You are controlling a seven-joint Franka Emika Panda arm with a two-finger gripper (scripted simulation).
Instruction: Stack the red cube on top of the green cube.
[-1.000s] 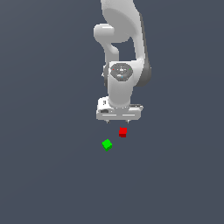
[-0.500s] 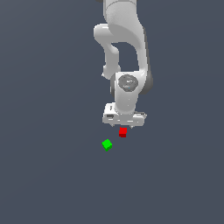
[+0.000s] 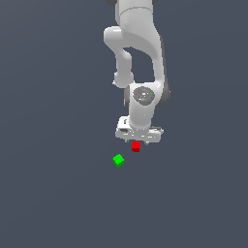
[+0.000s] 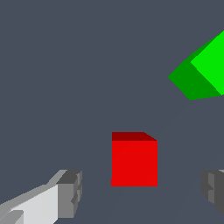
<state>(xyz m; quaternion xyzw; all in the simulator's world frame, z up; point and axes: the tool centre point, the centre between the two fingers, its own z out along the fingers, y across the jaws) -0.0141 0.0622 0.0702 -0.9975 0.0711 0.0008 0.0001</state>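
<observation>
The red cube (image 3: 136,146) rests on the flat grey floor, directly under the white gripper (image 3: 138,141). In the wrist view the red cube (image 4: 134,161) lies between the two grey fingertips (image 4: 70,194), with a gap on each side, so the gripper (image 4: 142,192) is open and is still above it, not touching. The green cube (image 3: 118,160) sits on the floor a short way off, toward the exterior view's left and nearer the camera. It shows at the edge of the wrist view as the green cube (image 4: 202,72), turned at an angle.
The white arm (image 3: 138,58) rises from the gripper to the top of the exterior view. A plain dark grey floor (image 3: 53,193) surrounds both cubes, with no other objects in sight.
The gripper has come down over the red cube, from hanging higher above it to being just above it. Neither cube has moved.
</observation>
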